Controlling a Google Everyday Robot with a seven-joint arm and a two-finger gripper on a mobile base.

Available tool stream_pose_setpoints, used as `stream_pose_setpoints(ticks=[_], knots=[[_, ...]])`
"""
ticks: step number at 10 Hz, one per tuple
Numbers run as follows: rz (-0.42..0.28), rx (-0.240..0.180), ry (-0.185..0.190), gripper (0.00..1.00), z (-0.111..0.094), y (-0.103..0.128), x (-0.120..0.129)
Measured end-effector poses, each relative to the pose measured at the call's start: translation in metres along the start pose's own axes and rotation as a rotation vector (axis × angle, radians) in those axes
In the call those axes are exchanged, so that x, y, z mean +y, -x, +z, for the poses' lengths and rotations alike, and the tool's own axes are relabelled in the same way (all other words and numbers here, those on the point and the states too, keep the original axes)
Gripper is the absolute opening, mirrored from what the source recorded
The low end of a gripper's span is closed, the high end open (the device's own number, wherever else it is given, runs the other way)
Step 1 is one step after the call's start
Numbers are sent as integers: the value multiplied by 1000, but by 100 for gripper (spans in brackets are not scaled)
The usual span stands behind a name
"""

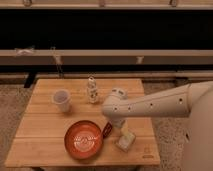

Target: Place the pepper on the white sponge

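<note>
Precision matters: the small dark red pepper (106, 130) lies by the round orange-red bowl (83, 140) near the wooden bench's (40, 120) front edge, at the gripper (114, 128). I cannot tell the jaws' state. Lift it clear, then centre it over the pale cream rectangular sponge (126, 141).

The pepper (106, 131) is a small, elongated dark red piece, low at the wooden table (45, 125) and just beside the right rim of the orange-red bowl (66, 140). The white sponge (126, 141) is a pale cream rectangular block lying flat near the table's front edge, close to the pepper's right. The gripper (120, 129) hangs between the two, just above them.
</note>
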Motion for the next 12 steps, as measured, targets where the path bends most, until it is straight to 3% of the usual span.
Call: stream_pose_setpoints(ticks=[4,9,12], knots=[[-73,-22,-48,80,7,-11,-24],[-156,-75,-63,78,27,-10,-48],[-193,-112,-48,49,39,-6,-55]])
